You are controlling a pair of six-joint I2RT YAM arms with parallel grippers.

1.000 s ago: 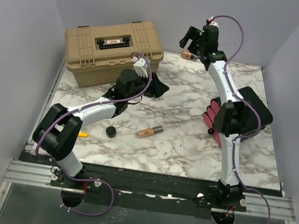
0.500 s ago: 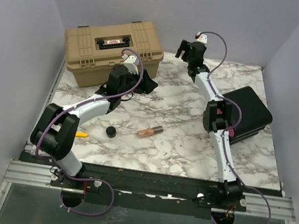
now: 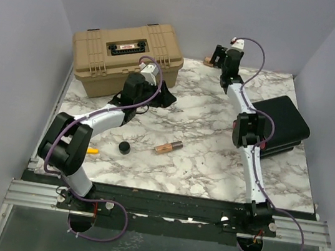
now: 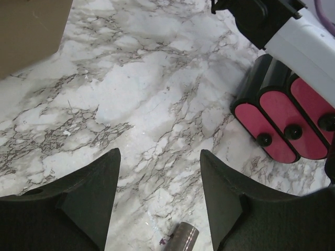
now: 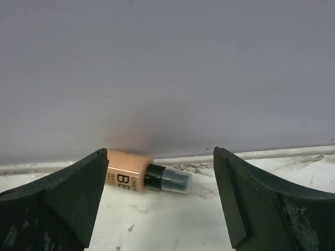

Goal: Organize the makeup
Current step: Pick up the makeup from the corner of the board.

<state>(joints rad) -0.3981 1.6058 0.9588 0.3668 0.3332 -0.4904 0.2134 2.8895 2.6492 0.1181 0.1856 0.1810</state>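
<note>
Peach bottle (image 5: 128,175): one, lying on its side at the far edge of the desk (image 3: 199,168), at about 12 to 1 o'clock in the overhead view. It lies tight against the foot of the back wall (image 5: 167,78).

- Long axis runs 9 to 3 o'clock in the right wrist view, parallel to the wall. Black collar and clear cap point to 3.
- Right claw (image 5: 159,154): released, fingers spread wide, nothing between them. It faces the wall with the bottle ahead, toward the 9 o'clock finger.
- Key relation: the fingers stand at 9 and 3, so they would close along the bottle's length, not across it. Judgement: a wrist roll of about a quarter turn before the descent would give a grip across the body. The wall leaves little room behind.
- The right arm is plainly the nearer one.

Left claw (image 4: 159,152): released and empty, over the desk at about 10 o'clock, near the tan case (image 3: 128,53). A metallic tube end (image 4: 180,239) shows below its fingers. I cannot tell which item it is.

Count, overhead view:
- copper tube (image 3: 169,146): 1, mid-desk, long axis about 8 to 2
- black round jar (image 3: 125,148): 1
- yellow pen (image 3: 92,150): 1
- black box (image 3: 285,121): 1, at 3 o'clock, with three pink compacts beside it in the left wrist view

Three compacts visible.
</note>
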